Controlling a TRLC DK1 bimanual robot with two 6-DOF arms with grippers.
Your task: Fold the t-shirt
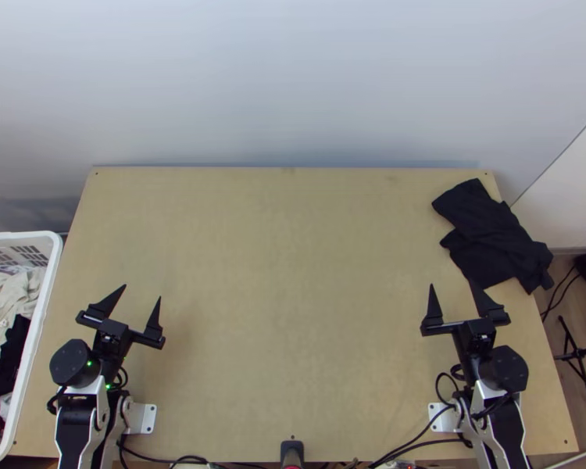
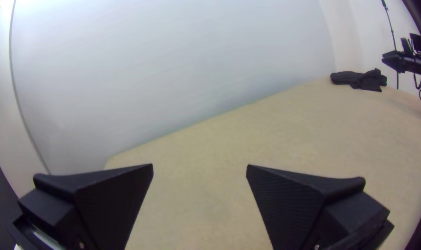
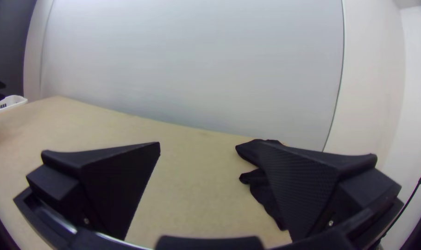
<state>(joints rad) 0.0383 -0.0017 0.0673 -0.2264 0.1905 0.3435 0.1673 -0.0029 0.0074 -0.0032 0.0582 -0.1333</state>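
So the black shirt (image 1: 494, 238) is bunched on the surface's (image 1: 285, 313) far right side, just beyond the right hand (image 1: 454, 299), which is nearer, spread wide and empty.

The left arm (image 1: 80, 426) is rising from its base between seven and eight o'clock in the top view, its black wrist joint (image 1: 72, 362) sitting farther up, and its left pincer (image 1: 142, 291) is pointing towards one o'clock with both flat black fingers (image 1: 106, 302) standing wide apart. The right arm (image 1: 502, 430) is rising from between four and five, its wrist joint (image 1: 509, 367) lying at about five o'clock from the right pincer (image 1: 452, 283), which is pointing just short of twelve, fingers likewise spreading wide. In each wrist view, the two wedge-shaped fingers are facing one another across a broad gap.
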